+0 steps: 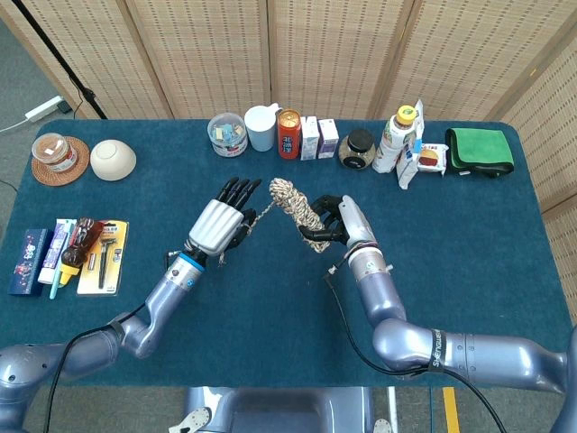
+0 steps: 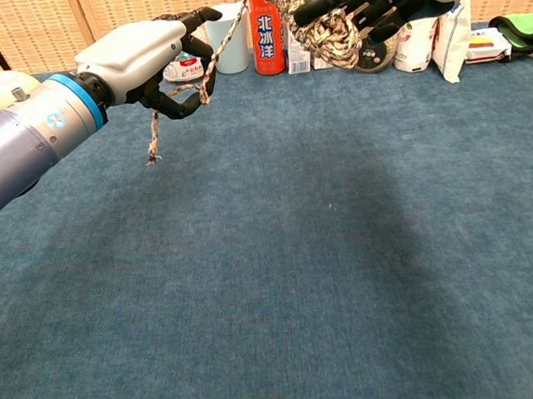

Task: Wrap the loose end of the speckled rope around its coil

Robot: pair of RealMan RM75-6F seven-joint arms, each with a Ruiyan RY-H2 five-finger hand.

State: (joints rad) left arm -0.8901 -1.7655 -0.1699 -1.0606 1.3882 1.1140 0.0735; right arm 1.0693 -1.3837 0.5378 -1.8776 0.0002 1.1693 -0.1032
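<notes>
- Right robot hand (image 1: 335,222) grips the speckled rope coil (image 1: 297,206), lifted off the counter (image 1: 469,253).
- Left robot hand (image 1: 220,225) pinches the loose end (image 2: 201,74), strand slanting up to the coil, frayed tip dangling below.
- Both mid-counter, near the orange can (image 1: 288,133).

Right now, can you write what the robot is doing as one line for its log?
step: wrapping | right hand: holds rope coil raised | left hand: grips loose end, tail dangling | wraps: cannot tell
</notes>
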